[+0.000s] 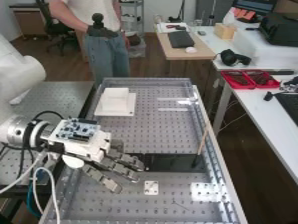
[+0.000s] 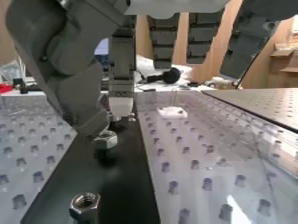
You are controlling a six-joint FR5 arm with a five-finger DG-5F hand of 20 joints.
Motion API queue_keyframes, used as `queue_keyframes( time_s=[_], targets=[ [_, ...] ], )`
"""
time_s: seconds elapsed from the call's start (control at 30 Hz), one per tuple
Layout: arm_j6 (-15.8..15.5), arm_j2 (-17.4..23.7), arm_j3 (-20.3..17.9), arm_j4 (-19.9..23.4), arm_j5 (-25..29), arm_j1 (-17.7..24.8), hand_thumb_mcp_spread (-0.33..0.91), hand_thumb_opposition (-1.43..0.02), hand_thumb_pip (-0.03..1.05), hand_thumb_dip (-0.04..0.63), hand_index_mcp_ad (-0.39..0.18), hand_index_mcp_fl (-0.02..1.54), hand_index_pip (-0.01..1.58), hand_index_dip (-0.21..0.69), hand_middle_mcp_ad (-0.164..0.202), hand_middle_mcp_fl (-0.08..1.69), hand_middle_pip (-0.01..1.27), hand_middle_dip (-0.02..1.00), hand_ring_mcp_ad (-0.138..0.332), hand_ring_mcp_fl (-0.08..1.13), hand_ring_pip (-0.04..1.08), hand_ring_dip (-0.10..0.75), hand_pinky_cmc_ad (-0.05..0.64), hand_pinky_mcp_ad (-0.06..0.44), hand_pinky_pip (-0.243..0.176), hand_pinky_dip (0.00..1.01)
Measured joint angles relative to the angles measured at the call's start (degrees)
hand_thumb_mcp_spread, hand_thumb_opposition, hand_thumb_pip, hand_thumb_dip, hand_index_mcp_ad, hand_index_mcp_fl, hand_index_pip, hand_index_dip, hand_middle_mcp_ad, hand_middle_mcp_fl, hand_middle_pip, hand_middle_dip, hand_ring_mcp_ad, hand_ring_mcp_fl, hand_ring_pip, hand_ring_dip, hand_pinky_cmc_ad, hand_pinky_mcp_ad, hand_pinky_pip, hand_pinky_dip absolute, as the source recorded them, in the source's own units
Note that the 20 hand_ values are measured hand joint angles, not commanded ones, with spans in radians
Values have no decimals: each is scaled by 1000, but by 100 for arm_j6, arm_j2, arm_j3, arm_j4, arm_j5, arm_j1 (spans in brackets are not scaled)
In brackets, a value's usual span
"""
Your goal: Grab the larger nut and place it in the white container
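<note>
The hand (image 1: pixel 118 164) is over the dark strip across the bench, its fingers extended. In the wrist view the hand (image 2: pixel 121 65) has straight fingers and a thumb slanting downward. Just below the thumb's tip is one metal nut (image 2: pixel 105 140), over the black strip (image 2: pixel 123 185); whether they touch is unclear. Another hex nut (image 2: pixel 85 201), its hole facing up, stands closer to the camera, apart from the fingers. Which nut is truly larger I cannot tell. The white container (image 1: pixel 116 98) sits on a white base towards the far left of the perforated bench.
A small white plate (image 1: pixel 151 188) lies on the near perforated section. A thin wooden stick (image 1: pixel 202 142) leans by the right rail (image 1: pixel 216 150). Cables hang beside the arm. Red trays (image 1: pixel 247 79) are on the side table at right.
</note>
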Motion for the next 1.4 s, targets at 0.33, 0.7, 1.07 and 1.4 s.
queue_keyframes(
  time_s=[0.33,0.7,1.07,1.4],
  targets=[
    [-65,-72,11,58,-106,-71,325,-852,771,204,-155,12,1541,298,82,16,127,253,145,5,96,112,347,293,-75,342],
    [-231,-122,-28,311,-366,-130,340,-852,764,204,-173,12,1541,298,84,16,131,253,145,5,96,112,347,295,-75,328],
    [-638,-300,93,404,-933,-272,340,-852,764,204,-182,12,1536,290,79,16,131,253,145,5,96,110,347,291,-66,330],
    [-754,-352,200,311,-1199,-396,340,-852,764,204,-182,12,1541,264,75,19,131,253,129,5,93,119,347,295,-66,330]
  ],
)
